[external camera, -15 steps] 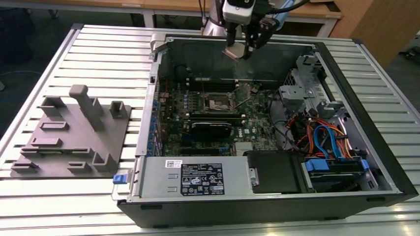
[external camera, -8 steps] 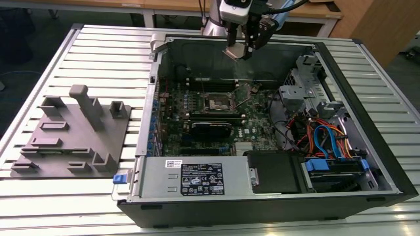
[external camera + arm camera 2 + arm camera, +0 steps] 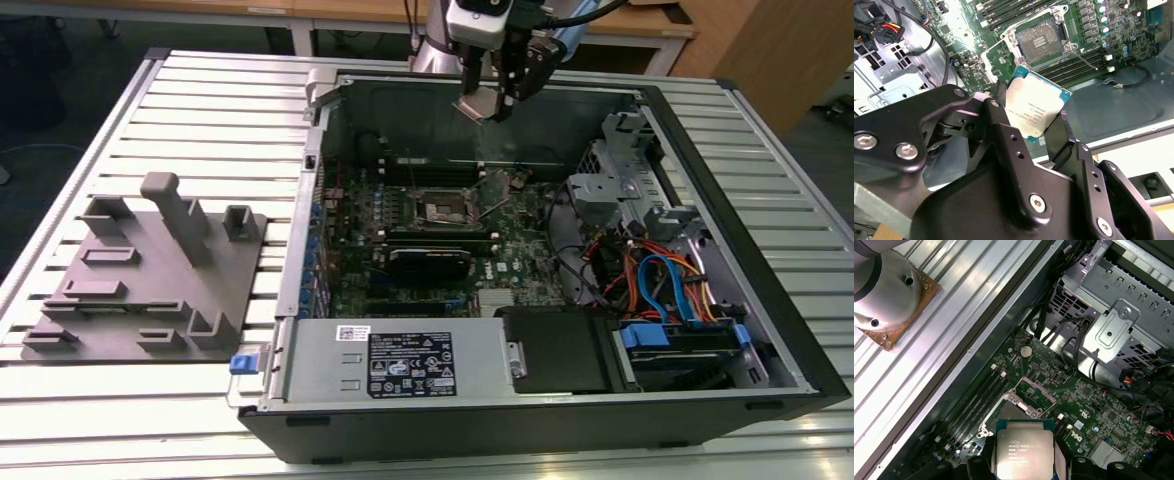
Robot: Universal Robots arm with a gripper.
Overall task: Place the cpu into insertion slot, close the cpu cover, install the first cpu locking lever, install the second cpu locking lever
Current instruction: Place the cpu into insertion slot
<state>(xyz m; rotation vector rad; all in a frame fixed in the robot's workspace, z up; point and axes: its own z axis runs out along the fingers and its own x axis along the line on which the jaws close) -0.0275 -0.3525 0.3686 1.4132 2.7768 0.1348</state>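
Note:
My gripper (image 3: 495, 103) hangs above the back of the open computer case, shut on the cpu (image 3: 477, 108), a small silver-topped square chip. In both wrist views the cpu (image 3: 1037, 106) (image 3: 1024, 452) sits clamped by its edges between the black fingers (image 3: 995, 112). The insertion slot (image 3: 445, 208) (image 3: 1040, 40) lies open on the green motherboard (image 3: 514, 265), below and in front of the gripper, with nothing in it. The cpu cover (image 3: 497, 186) (image 3: 1037, 392) stands tilted up at the socket's edge. A thin lever wire (image 3: 1085, 59) lies beside the socket.
A grey fixture block (image 3: 147, 270) lies on the slatted table at the exterior view's left. Inside the case are a metal drive cage (image 3: 621, 180), coloured cables (image 3: 661, 285), and a power supply (image 3: 387, 365) at the front. The arm's base (image 3: 886, 292) is bolted behind the case.

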